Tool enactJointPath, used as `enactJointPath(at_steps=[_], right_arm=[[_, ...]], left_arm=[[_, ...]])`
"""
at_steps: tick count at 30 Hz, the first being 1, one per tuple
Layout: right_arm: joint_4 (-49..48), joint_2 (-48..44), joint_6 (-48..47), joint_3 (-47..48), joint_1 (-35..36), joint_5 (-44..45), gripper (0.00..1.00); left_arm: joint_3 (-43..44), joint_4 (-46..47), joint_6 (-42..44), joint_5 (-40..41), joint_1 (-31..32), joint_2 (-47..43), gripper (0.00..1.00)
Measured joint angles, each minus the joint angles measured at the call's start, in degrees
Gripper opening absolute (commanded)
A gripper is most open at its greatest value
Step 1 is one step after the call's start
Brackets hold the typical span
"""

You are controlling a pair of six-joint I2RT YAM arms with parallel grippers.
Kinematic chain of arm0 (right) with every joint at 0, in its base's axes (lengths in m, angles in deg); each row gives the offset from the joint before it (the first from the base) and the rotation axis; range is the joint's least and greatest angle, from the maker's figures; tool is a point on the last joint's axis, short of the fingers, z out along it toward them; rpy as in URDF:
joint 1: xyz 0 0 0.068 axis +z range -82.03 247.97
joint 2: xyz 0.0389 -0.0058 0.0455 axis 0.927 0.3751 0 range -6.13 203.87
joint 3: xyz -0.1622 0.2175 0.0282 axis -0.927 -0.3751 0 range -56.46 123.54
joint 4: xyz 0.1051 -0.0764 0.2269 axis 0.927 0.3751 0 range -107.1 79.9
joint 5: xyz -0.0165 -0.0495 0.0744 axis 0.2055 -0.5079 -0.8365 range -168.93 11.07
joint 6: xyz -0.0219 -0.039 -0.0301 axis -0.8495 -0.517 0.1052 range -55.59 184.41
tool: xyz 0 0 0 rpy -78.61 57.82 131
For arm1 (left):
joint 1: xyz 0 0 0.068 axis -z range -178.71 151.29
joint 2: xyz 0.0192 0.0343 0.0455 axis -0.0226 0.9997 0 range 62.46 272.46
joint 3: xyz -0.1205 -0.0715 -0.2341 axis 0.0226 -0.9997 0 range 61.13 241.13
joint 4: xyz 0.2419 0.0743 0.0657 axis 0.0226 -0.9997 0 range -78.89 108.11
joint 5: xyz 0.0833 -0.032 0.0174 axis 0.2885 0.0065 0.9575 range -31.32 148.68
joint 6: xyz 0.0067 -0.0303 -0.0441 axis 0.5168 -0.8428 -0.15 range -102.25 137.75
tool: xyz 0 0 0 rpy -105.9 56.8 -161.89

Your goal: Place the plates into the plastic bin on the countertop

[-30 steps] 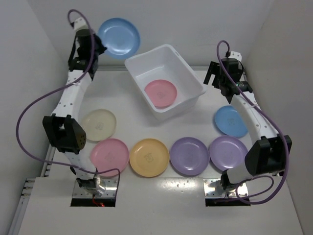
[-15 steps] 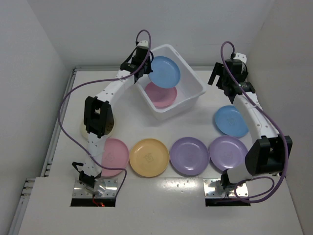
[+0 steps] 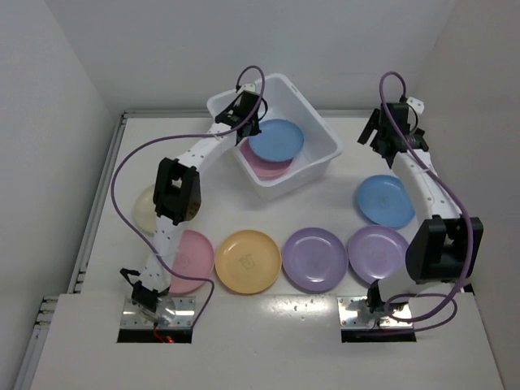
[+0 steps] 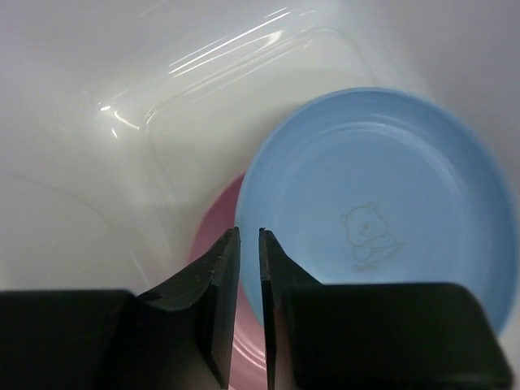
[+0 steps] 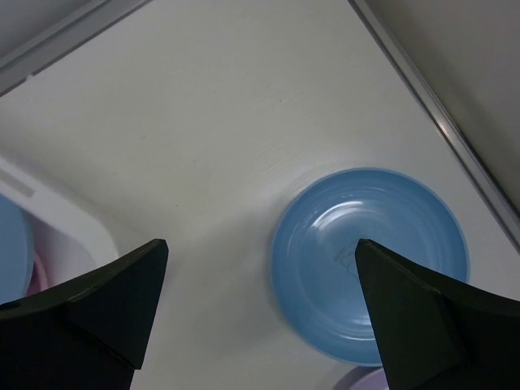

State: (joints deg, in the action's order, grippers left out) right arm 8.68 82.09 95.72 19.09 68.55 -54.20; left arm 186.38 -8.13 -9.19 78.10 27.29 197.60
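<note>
Inside, the plastic bin [image 3: 310,111] stands at an angle at the back of the counter [image 3: 309,207], its far corner close to the rear wall and open room on both flanks. A light blue plate [image 3: 276,139] lies in it, tilted across a pink plate [image 3: 264,165] on the bin floor. The blue one nearly fills the width, and its right rim is close to the sloping side. It is glossy and shallow, with a faint bear outline pressed into the centre.

The left gripper [image 4: 249,231] reaches down into the bin at the blue plate's left edge. Its fingers [image 4: 219,268] stand a thin slit apart with the blue plate's rim seen between them.

The right gripper [image 5: 260,244] hangs over bare counter to the right of the bin, its fingers spread wide and holding nothing. The second blue plate [image 3: 385,200] lies below it, near the right wall.

Along the front, a pink counter plate [image 3: 183,260], the yellow plate [image 3: 248,261] and two purple plates [image 3: 315,259] [image 3: 379,253] form a tight row, rims almost touching. The cream plate [image 3: 146,207] is partly hidden behind the left arm.
</note>
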Motion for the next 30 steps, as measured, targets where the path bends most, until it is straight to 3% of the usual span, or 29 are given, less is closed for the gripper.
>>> enactJointPath(at_steps=[4,5,7,10,11,12,20,24,30], right_arm=[[1.38,0.59,1.18,-0.2,-1.68,0.76,1.0],[1.4,0.59,1.51,-0.44,-2.05,0.81,1.0],[1.55,0.59,1.95,-1.03,-2.69,0.76,1.0],[1.77,0.66,2.14,-2.69,-3.52,0.24,1.0],[1.97,0.87,2.12,-3.21,-3.8,-0.15,1.0],[2.16,1.31,2.08,-3.63,-3.89,-0.76,1.0],[3.06,10.8,1.25,-4.09,-4.96,-5.73,1.0],[3.98,13.88,0.31,-4.59,-6.08,-4.17,1.0],[5.22,14.16,-0.33,-3.72,-14.8,-3.02,1.0]], left_arm=[[0.52,-0.66,-1.01,0.74,-0.24,1.55,0.28],[0.94,-0.79,-1.27,0.94,-0.31,2.01,0.4],[1.46,-0.98,-1.77,1.2,-0.37,2.8,0.47],[1.64,-1.68,-2.23,1.6,-0.37,2.89,0.75],[1.95,-1.46,-2.4,1.46,-0.37,2.89,0.93],[2.36,-1.49,-2.29,1.27,-0.37,2.86,1.0],[1.44,-1.51,-0.04,2.05,-0.22,-4.57,1.0],[-6.62,-0.68,0.68,3.17,-0.94,-17.62,1.0],[-27.3,3.02,-3.23,5.09,-7.21,-38.23,1.0]])
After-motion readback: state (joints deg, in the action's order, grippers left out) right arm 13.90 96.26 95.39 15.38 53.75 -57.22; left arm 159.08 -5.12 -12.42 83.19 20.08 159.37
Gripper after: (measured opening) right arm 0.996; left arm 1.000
